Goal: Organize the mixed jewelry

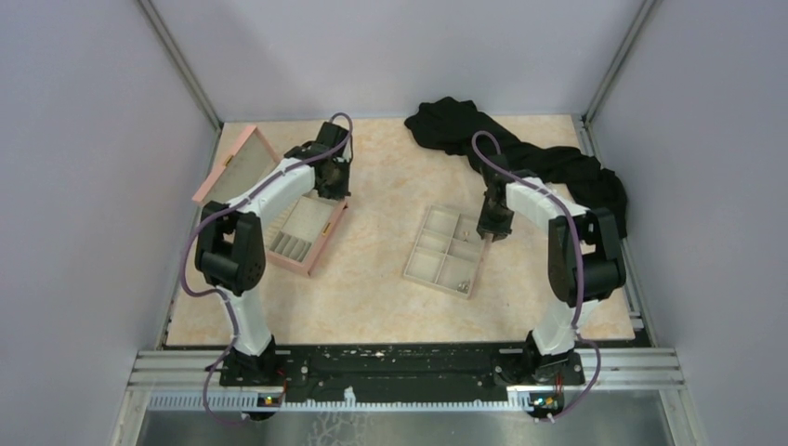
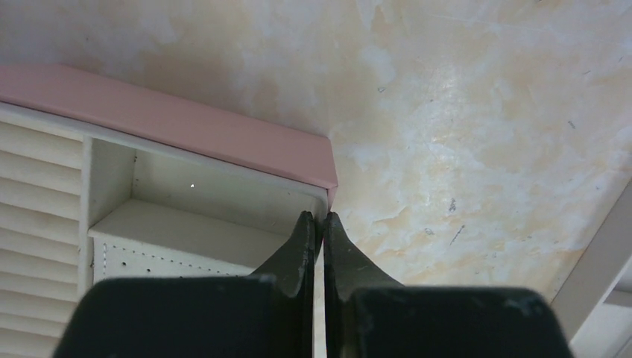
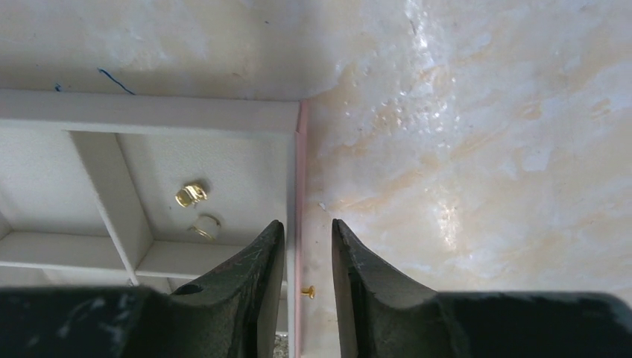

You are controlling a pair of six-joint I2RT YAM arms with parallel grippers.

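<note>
The mixed jewelry shows in the right wrist view: a gold clasp-like piece (image 3: 191,195) and a thin gold ring (image 3: 206,224) lie in one compartment of the beige tray (image 3: 149,112). A tiny gold stud (image 3: 308,291) lies on the table just outside the tray's wall. My right gripper (image 3: 307,224) is open a little and empty, its fingers straddling that wall over the stud; from above it (image 1: 490,237) sits at the tray's (image 1: 423,269) right edge. My left gripper (image 2: 320,218) is shut, with nothing visible between the tips, at the corner of the open pink box (image 2: 186,123), as the top view (image 1: 333,186) also shows.
The pink box (image 1: 307,265) stands open at the left with its lid (image 1: 232,163) leaning back, cream ridged slots and compartments inside. A black cloth (image 1: 520,153) lies heaped at the back right. Bare marbled tabletop lies between box and tray.
</note>
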